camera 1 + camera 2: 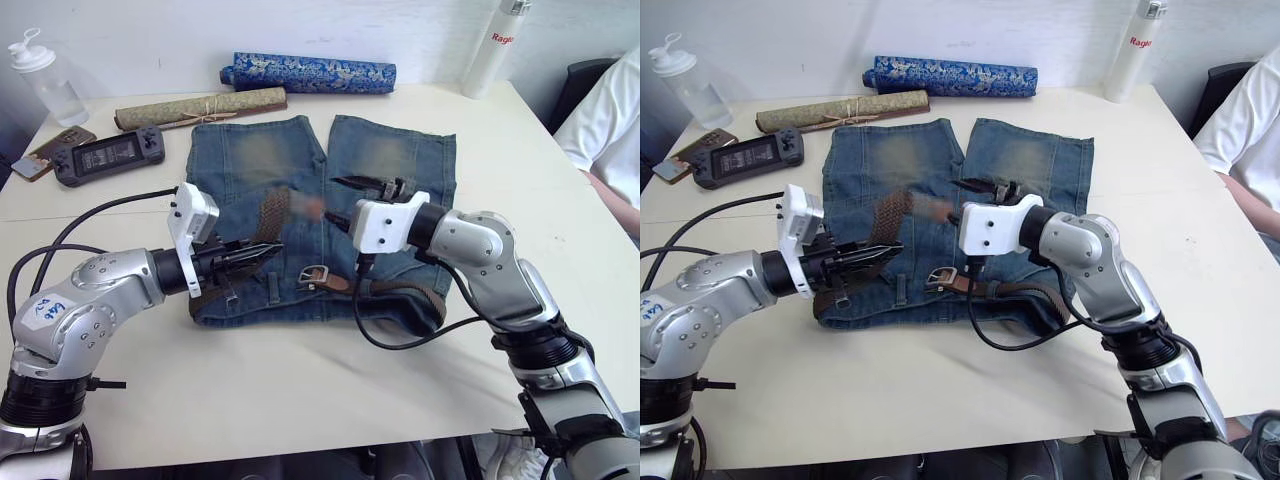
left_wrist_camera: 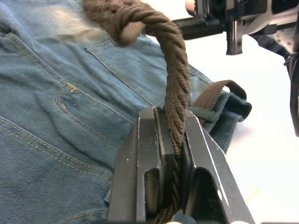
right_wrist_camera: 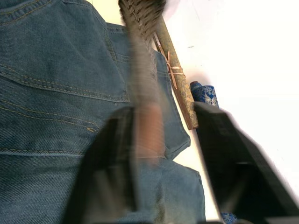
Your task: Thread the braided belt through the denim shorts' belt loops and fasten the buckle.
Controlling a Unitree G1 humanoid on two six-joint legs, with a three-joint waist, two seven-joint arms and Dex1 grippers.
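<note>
White table (image 1: 300, 400) carries the denim shorts (image 1: 260, 170) mid-surface, waistband toward the near edge, legs toward the far edge. Braided belt (image 1: 268, 212) looks partly threaded: brown strap runs along the waistband's right stretch, buckle (image 1: 316, 276) lies unfastened at centre front.

Left gripper (image 2: 172, 140) is clamped on the belt; right gripper (image 3: 163, 135) is spread around the blurred tan tip, so left-side belt loops and buckling likely remain.

Silver jointed arms, white wrist housings, black cables, black two-fingered left hand (image 1: 262, 255).
</note>
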